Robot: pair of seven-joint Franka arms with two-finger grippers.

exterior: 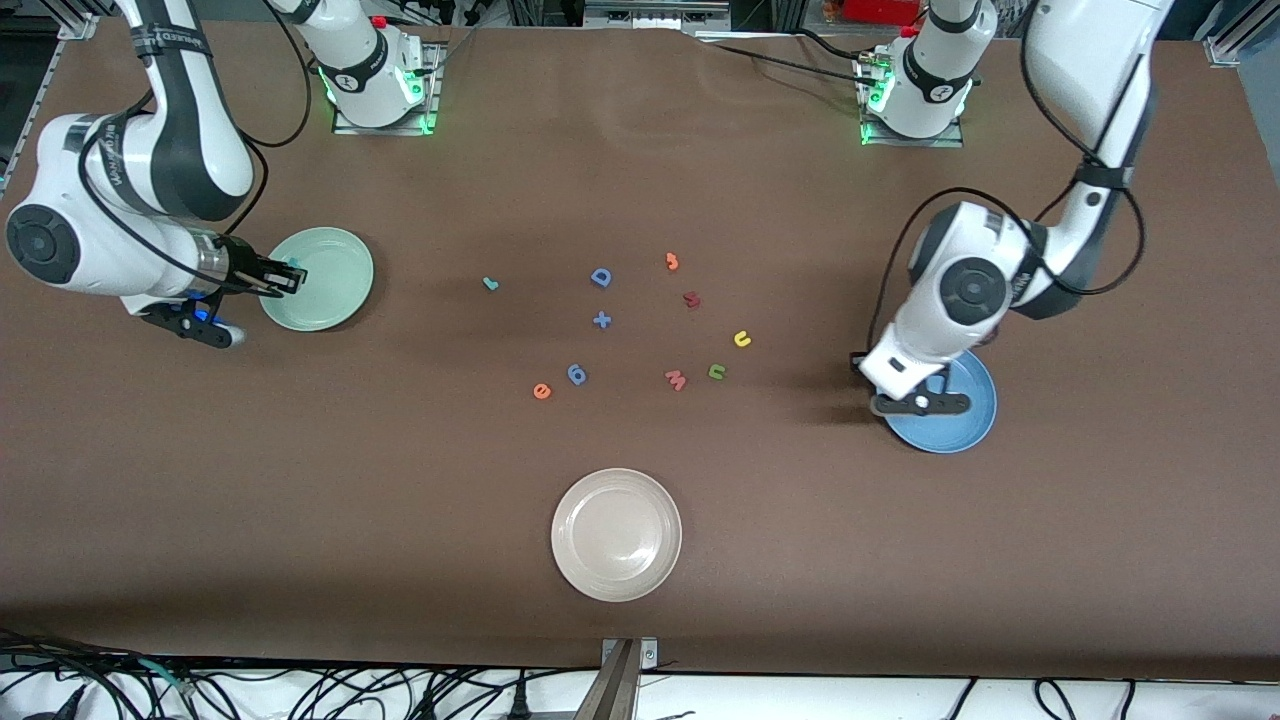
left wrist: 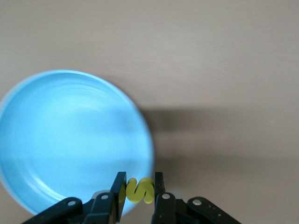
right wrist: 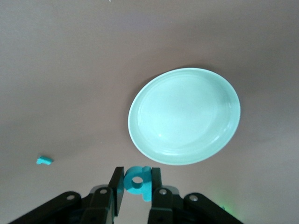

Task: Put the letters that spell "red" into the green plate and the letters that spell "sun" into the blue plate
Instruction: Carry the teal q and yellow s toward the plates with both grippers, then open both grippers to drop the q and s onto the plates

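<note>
Each gripper is clamped on a foam letter over the edge of its plate.

The yellow s (left wrist: pixel 139 190) is pinched between the fingers of the left gripper (left wrist: pixel 140 189), which is held over the rim of the blue plate (left wrist: pixel 56 140) at the left arm's end of the table. The teal d (right wrist: pixel 138 182) is gripped by the right gripper (right wrist: pixel 138 183) over the edge of the green plate (right wrist: pixel 187 116) at the right arm's end. On the table between the plates are seen the teal r (exterior: pixel 490 284), the orange e (exterior: pixel 541 391), the yellow u (exterior: pixel 742 340) and the green n (exterior: pixel 717 372); an off-white plate (exterior: pixel 616 535) lies nearer the front camera.
</note>
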